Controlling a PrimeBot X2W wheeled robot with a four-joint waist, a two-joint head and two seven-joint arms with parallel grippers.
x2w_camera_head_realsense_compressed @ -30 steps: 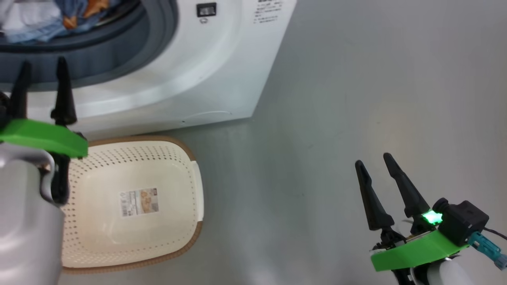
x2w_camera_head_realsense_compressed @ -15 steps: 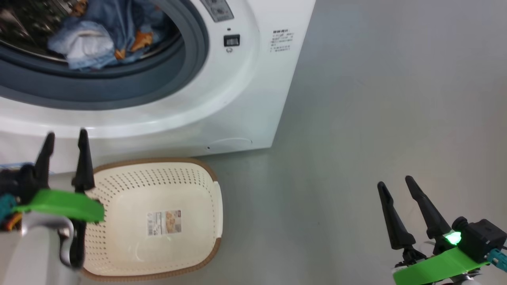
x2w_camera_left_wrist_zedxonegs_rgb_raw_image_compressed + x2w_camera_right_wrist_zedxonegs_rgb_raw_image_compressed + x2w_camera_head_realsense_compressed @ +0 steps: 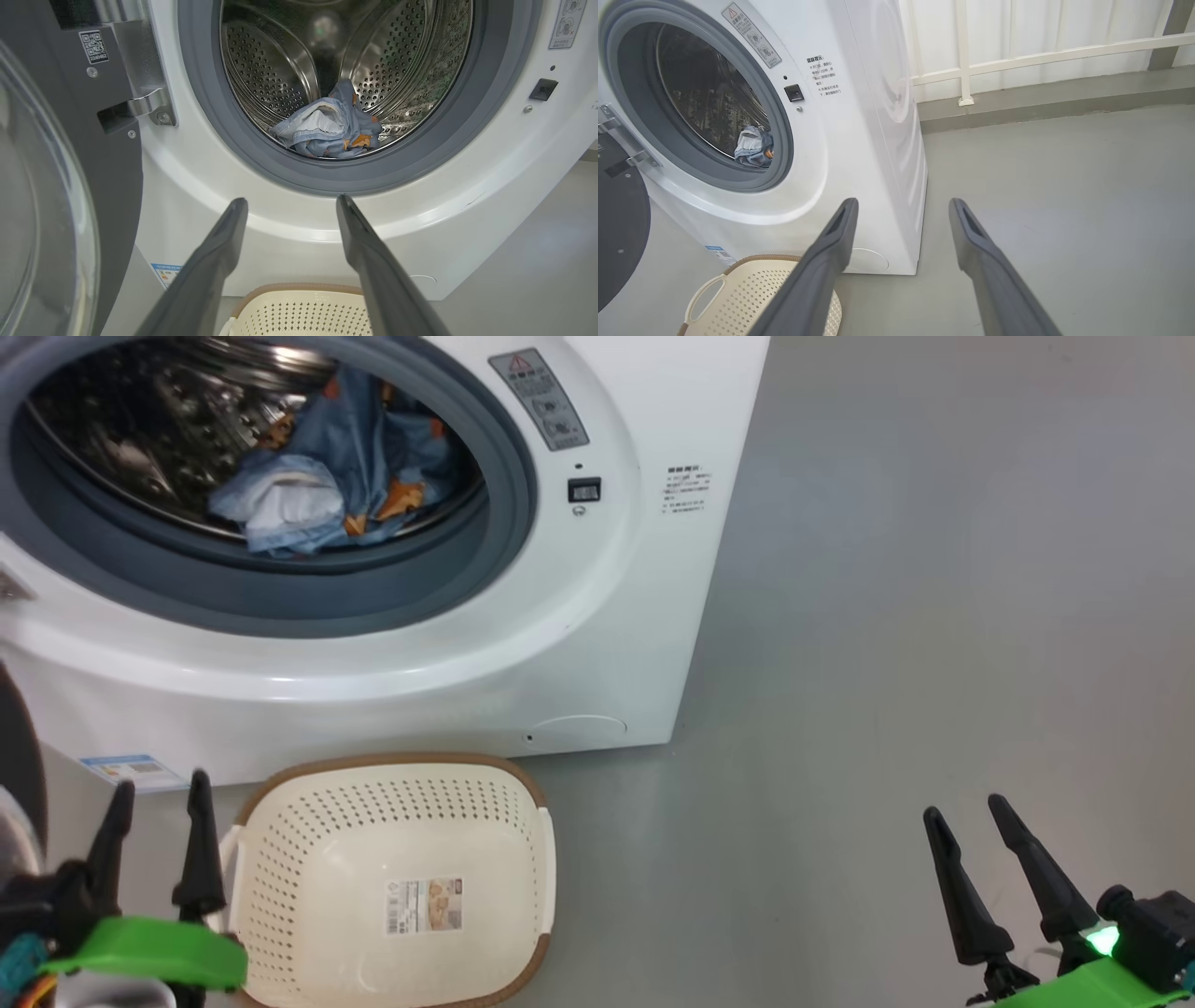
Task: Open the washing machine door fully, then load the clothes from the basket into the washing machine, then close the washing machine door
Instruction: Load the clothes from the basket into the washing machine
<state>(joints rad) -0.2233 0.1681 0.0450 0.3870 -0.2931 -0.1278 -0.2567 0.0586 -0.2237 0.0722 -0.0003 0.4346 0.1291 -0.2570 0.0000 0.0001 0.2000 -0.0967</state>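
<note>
Both arms sit low, set back from the big white boxy front-loader washing machine (image 3: 597, 616), with their fingers pointing toward it. The left gripper (image 3: 161, 784) hangs by the left edge of the small cream-white perforated plastic basket (image 3: 308, 840), jaws spread wide, holding nothing. The right gripper (image 3: 964, 807) is well off to the right over the grey floor (image 3: 887, 616), also wide and holding nothing. The light blue clothes with orange figures (image 3: 336, 495) lie in the steel drum (image 3: 280, 70). The round black-rimmed glass door (image 3: 112, 186) stands swung open on the left.
</note>
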